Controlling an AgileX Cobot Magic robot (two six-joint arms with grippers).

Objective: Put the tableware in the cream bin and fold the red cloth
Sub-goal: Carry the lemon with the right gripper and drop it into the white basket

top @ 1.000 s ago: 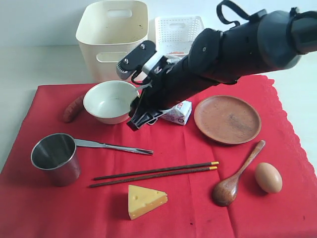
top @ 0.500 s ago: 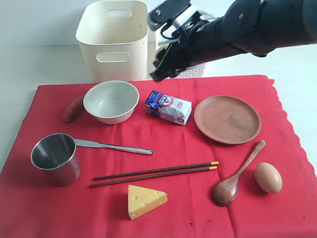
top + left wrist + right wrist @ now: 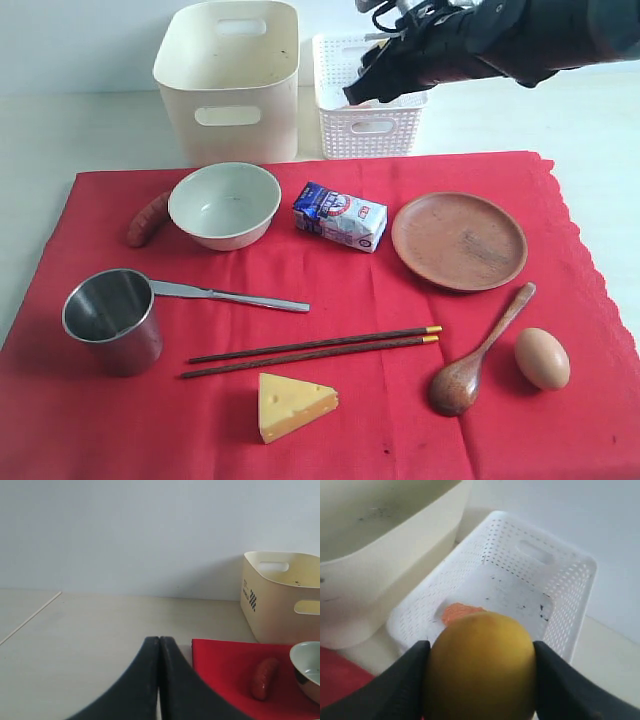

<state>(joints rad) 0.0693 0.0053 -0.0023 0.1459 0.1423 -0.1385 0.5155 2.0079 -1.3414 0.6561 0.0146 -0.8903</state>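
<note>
Right jaws: clamped on either side of a yellow lemon (image 3: 480, 665), held above the white perforated basket (image 3: 560, 580). Left jaws: pressed together, gripping nothing, with bare counter (image 3: 75, 645) beyond them.

Exterior view, lower frame: cheese (image 3: 292, 405), dark chopsticks (image 3: 310, 350), wooden spoon (image 3: 475, 355) and egg (image 3: 541, 358). At lower left, steel cup (image 3: 112, 322) with steel knife (image 3: 235, 296) just beside it.

Mid frame: sausage (image 3: 148, 218), cream bowl (image 3: 224, 205), milk carton (image 3: 340, 216), wooden plate (image 3: 458, 240). All lie on the red cloth (image 3: 400, 440), which is spread flat.

Upper frame: cream bin (image 3: 230, 120), basket just to its right.

Judgement — food is being cleared first; no tableware is binned, and the cloth is not yet folded. Next move calls for releasing the lemon squarely inside the basket — not on its rim.
</note>
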